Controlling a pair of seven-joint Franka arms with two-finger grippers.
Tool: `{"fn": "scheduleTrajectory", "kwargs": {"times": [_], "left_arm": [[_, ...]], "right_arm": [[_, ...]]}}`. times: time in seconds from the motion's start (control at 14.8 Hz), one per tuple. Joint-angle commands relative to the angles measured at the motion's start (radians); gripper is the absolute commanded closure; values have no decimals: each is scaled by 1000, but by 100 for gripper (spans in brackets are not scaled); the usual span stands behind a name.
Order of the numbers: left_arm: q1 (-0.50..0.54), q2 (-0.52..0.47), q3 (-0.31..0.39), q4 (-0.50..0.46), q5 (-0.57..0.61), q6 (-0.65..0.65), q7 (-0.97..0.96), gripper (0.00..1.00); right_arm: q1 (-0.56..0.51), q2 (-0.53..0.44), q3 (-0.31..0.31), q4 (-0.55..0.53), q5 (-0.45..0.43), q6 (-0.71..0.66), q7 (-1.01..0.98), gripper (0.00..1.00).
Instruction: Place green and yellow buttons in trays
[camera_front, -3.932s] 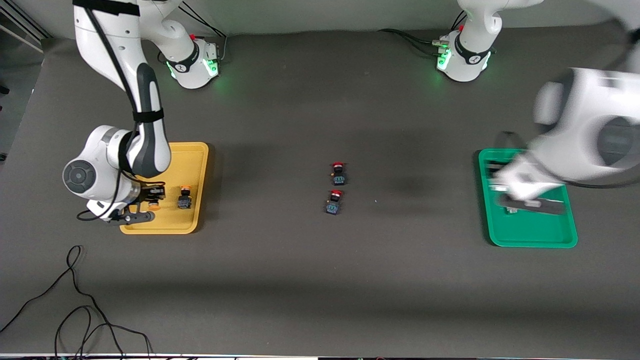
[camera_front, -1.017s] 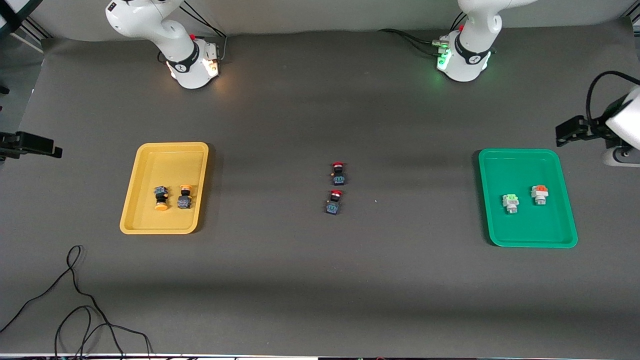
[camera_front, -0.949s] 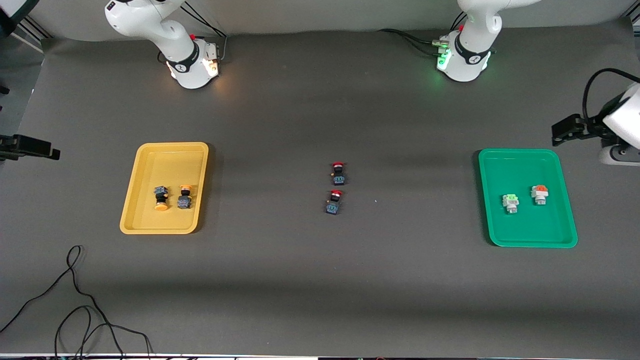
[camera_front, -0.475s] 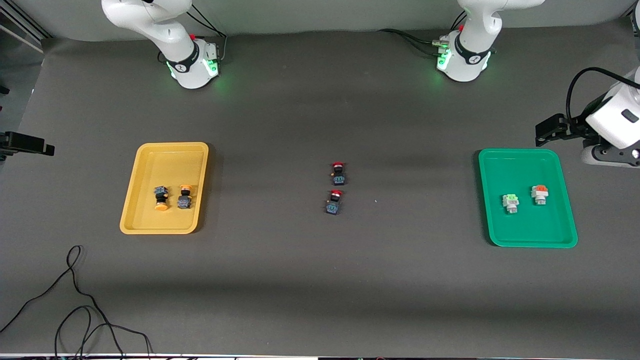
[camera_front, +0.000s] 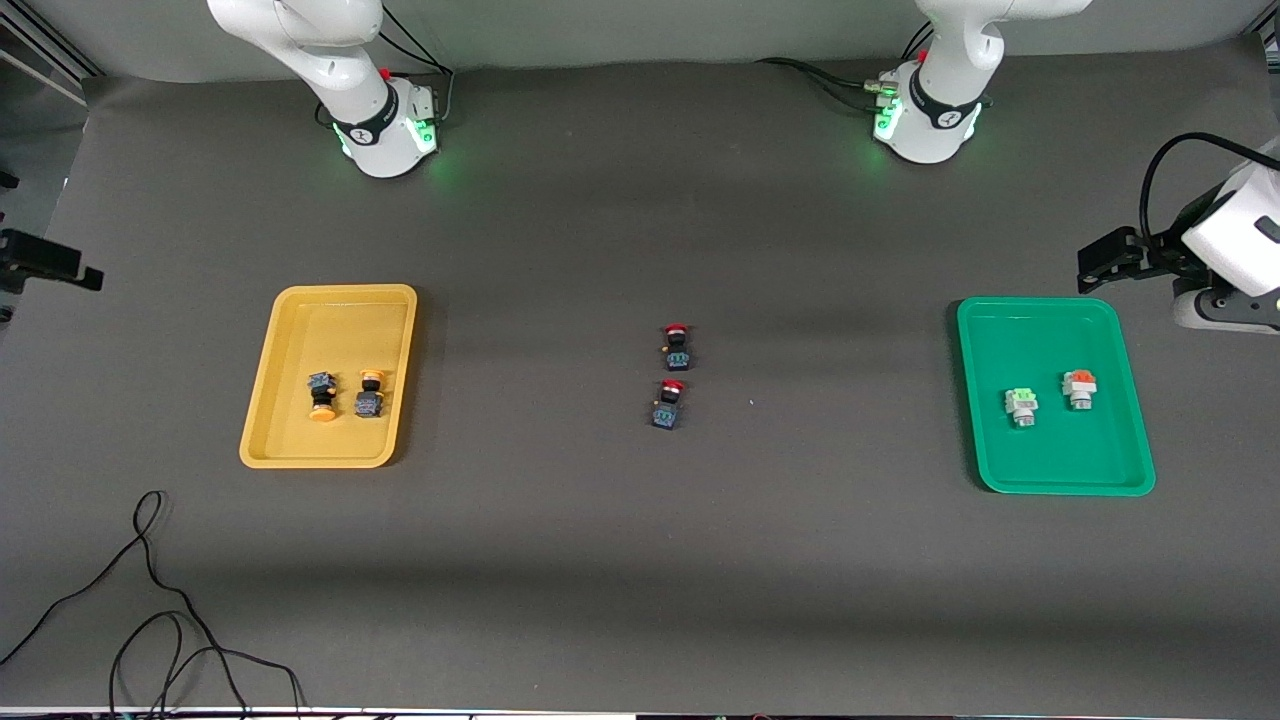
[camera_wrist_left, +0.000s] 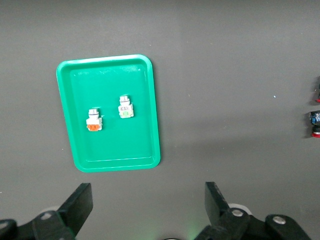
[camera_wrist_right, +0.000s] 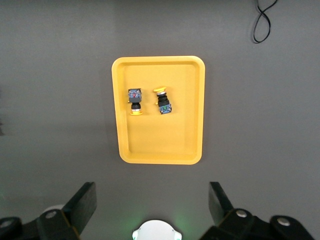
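Two yellow buttons (camera_front: 322, 396) (camera_front: 370, 394) lie side by side in the yellow tray (camera_front: 330, 320); they also show in the right wrist view (camera_wrist_right: 135, 101) (camera_wrist_right: 162, 101). The green button (camera_front: 1020, 405) lies in the green tray (camera_front: 1040, 320), and also shows in the left wrist view (camera_wrist_left: 125, 107). My left gripper (camera_wrist_left: 148, 205) is open and empty, high over the mat beside the green tray (camera_wrist_left: 107, 150). My right gripper (camera_wrist_right: 150, 202) is open and empty, high over the mat beside the yellow tray (camera_wrist_right: 159, 145).
A white button with an orange-red cap (camera_front: 1079, 388) lies in the green tray beside the green one. Two red-capped dark buttons (camera_front: 677, 347) (camera_front: 668, 404) lie mid-table. A black cable (camera_front: 150, 600) loops near the front camera at the right arm's end.
Since the earliest frame both arms have lifted away from the trays, leaving the buttons in them. Over the last second both hands only drifted slightly at the table's ends.
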Motion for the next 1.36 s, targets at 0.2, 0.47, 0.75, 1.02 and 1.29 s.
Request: {"fn": "scheduleTrajectory", "kwargs": {"times": [0.2, 0.47, 0.75, 1.02, 1.29], "left_arm": [[-17, 1, 17, 28, -7, -26, -15, 0], [-15, -11, 18, 27, -4, -37, -15, 0], [-14, -30, 20, 20, 7, -54, -17, 0], [-15, -30, 20, 19, 22, -49, -17, 0], [-14, -28, 18, 17, 22, -46, -17, 0]], "right_arm": [[143, -85, -84, -126, -68, 71, 24, 1], [155, -72, -91, -117, -68, 66, 24, 1], [155, -72, -91, -117, -68, 66, 24, 1], [154, -72, -91, -116, -68, 66, 24, 1], [157, -71, -91, -116, -68, 66, 26, 1]]}}
